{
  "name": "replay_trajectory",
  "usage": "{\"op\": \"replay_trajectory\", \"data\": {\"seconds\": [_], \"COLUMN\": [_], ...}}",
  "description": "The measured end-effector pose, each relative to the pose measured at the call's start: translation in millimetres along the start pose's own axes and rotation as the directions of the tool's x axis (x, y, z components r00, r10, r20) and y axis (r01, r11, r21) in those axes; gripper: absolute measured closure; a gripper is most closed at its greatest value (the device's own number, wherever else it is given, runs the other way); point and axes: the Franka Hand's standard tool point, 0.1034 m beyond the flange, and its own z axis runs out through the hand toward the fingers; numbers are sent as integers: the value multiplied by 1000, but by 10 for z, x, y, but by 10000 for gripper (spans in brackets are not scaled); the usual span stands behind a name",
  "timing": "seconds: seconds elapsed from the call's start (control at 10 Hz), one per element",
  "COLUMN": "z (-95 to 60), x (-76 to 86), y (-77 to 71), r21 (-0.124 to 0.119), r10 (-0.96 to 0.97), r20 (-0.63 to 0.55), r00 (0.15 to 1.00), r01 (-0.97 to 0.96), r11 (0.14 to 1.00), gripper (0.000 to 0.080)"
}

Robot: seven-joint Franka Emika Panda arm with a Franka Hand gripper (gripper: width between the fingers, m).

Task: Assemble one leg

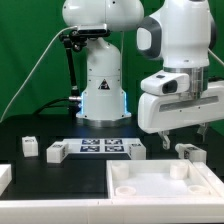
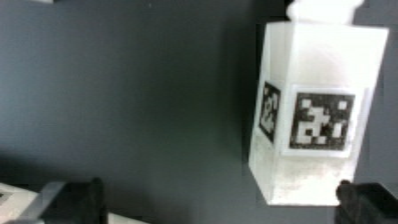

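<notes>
We note the exterior view sits low, facing the white robot arm [image 1: 100, 80] across a black table [image 1: 40, 125]; the wrist view looks closely down on it.

The wrist view is blurred: the leg [image 2: 306, 100] shows a soft tag. The fingertips [image 2: 77, 200] of the tool [image 2: 221, 204] run off the picture's edge. Well apart from the leg, a white piece [image 2: 15, 195] shows only a corner, unidentifiable.

Bright, even light overexposes the leg [image 2: 306, 105] against the dark table [image 2: 125, 100]; wrist view blurred throughout.
</notes>
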Motion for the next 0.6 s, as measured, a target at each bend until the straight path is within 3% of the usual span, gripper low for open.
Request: {"op": "replay_trajectory", "data": {"seconds": [0.1, 0.2, 0.3, 0.4, 0.6], "z": [-7, 25, 17, -12, 18], "x": [20, -82, -186, -147, -208], "y": [-2, -90, -208, -263, -273], "r21": [0, -3, -18, -25, -28], "r10": [0, 45, 60, 58, 60], "r20": [-11, 37, 166, 259, 431], "r00": [1000, 998, 984, 964, 900], "r01": [0, -45, -58, -53, -53], "r11": [1000, 999, 998, 998, 998], "gripper": [150, 150, 150, 150, 150]}}
